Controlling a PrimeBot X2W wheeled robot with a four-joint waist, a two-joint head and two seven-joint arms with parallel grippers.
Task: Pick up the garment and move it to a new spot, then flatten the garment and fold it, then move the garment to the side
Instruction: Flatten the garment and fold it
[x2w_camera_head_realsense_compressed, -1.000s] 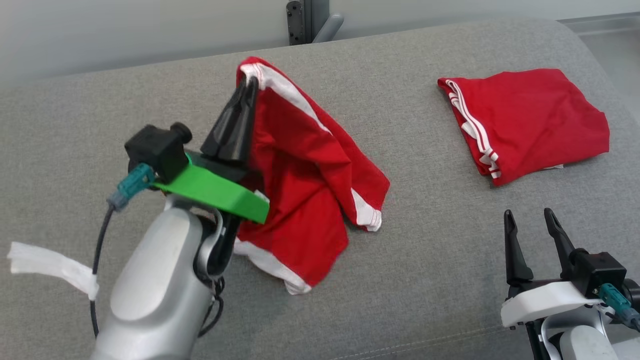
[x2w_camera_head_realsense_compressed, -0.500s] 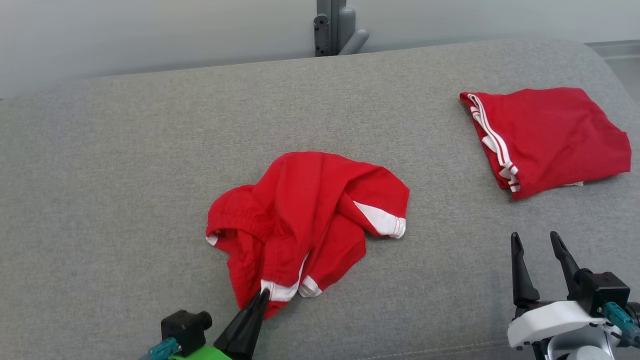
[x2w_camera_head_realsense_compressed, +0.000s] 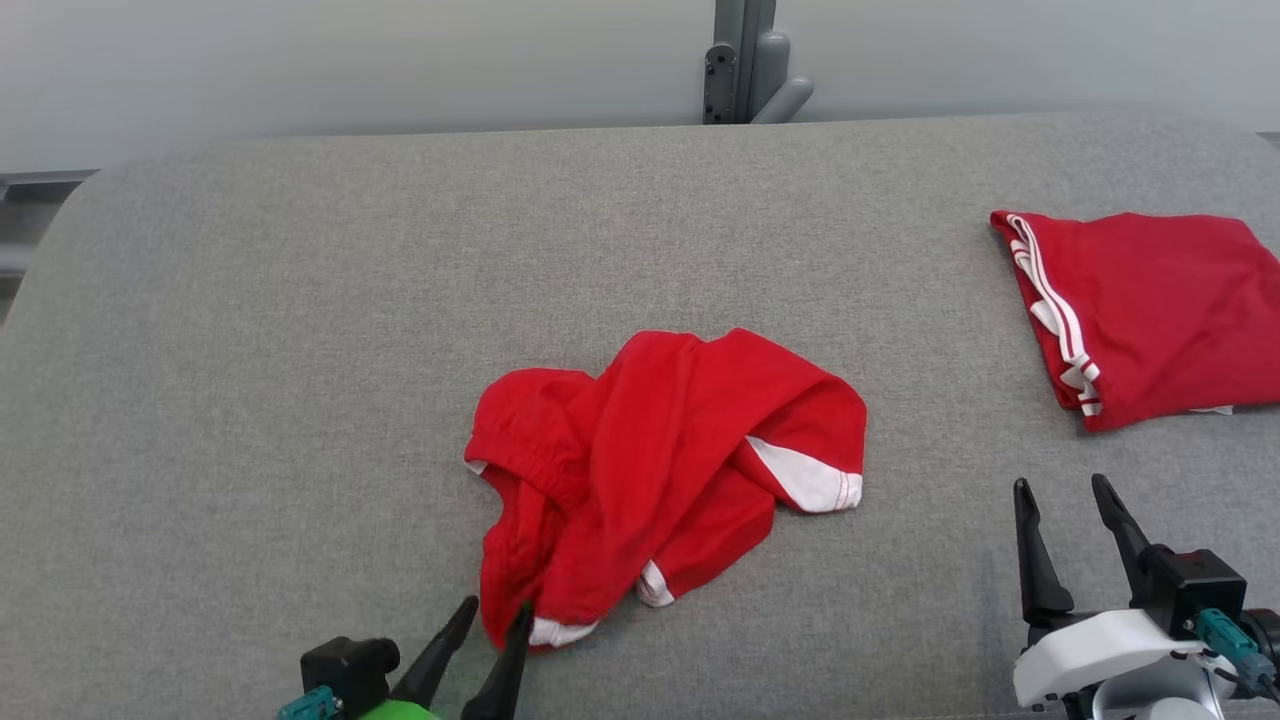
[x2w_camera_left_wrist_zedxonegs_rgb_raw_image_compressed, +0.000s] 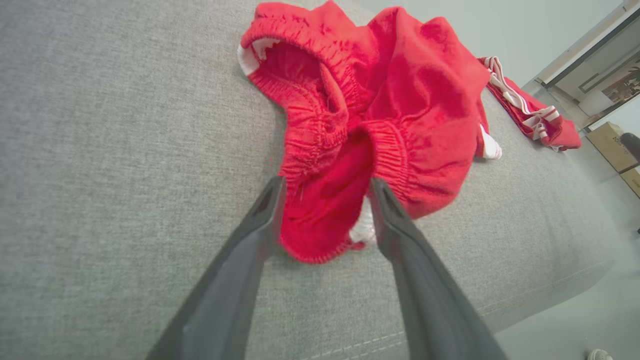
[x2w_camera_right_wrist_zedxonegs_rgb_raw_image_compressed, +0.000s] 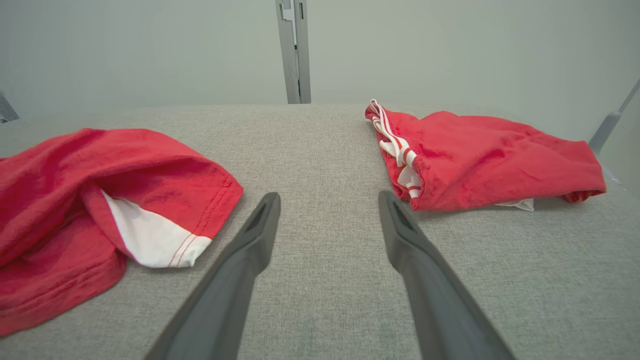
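Grey fabric padding (x2w_camera_head_realsense_compressed: 300, 300) forms the work surface in the head view, with a grey post (x2w_camera_head_realsense_compressed: 745, 60) behind its far edge at 12 o'clock. Locate the crumpled red garment (x2w_camera_head_realsense_compressed: 660, 470) just below centre, lying in a heap with white trim showing at its 3 and 6 o'clock edges. Note a second red garment (x2w_camera_head_realsense_compressed: 1160, 310), folded flat, at 3 o'clock, well apart from the first. Observe the left gripper (x2w_camera_head_realsense_compressed: 496, 605) at 7 o'clock: its fingers stand spread, and in the left wrist view the near hem of the crumpled garment lies between them, not pinched. Observe the right gripper (x2w_camera_head_realsense_compressed: 1059, 483) at 4 o'clock: its fingers stand spread, holding nothing, over the padding between the two garments.
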